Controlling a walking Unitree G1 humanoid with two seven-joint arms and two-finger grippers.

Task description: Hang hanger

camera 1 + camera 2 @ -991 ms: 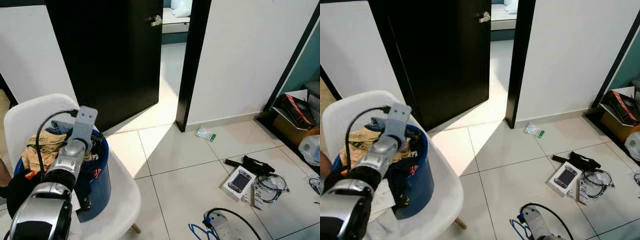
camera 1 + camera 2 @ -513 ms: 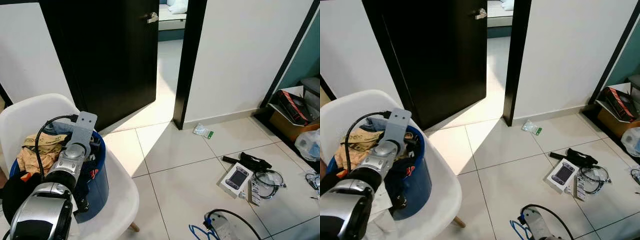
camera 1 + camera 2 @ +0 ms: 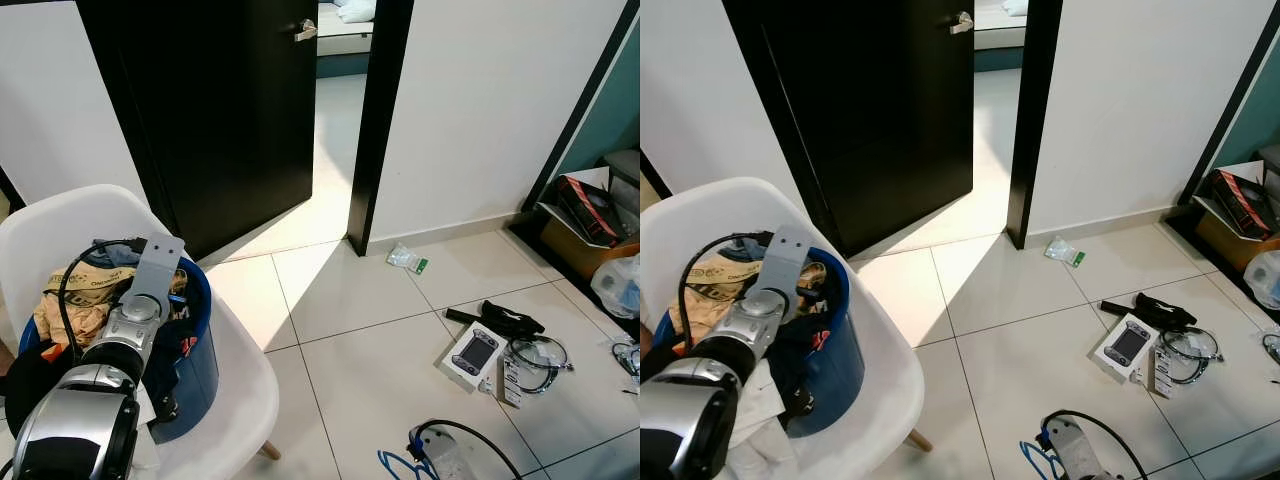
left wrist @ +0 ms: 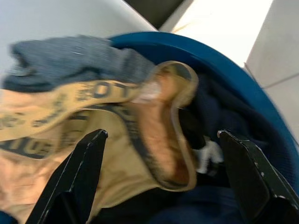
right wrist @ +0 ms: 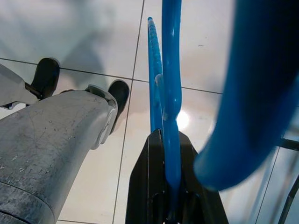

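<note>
Wrist views: left gripper (image 4: 161, 172) spread over clothes (image 4: 70, 126) in blue basket (image 4: 243, 88); right gripper (image 5: 164, 186) clamping blue hanger (image 5: 170, 93).

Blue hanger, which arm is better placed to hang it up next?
The right. Its end effector is shut on the blue hanger, well above the floor tiles. The left end effector is open over the clothes in the blue basket on the white chair, holding nothing.

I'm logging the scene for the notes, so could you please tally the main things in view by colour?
Blue: 2, the bucket and the hanger clamped in the right gripper
White: 2, the chair and the box
Black: 1, the door
Total: 5
</note>
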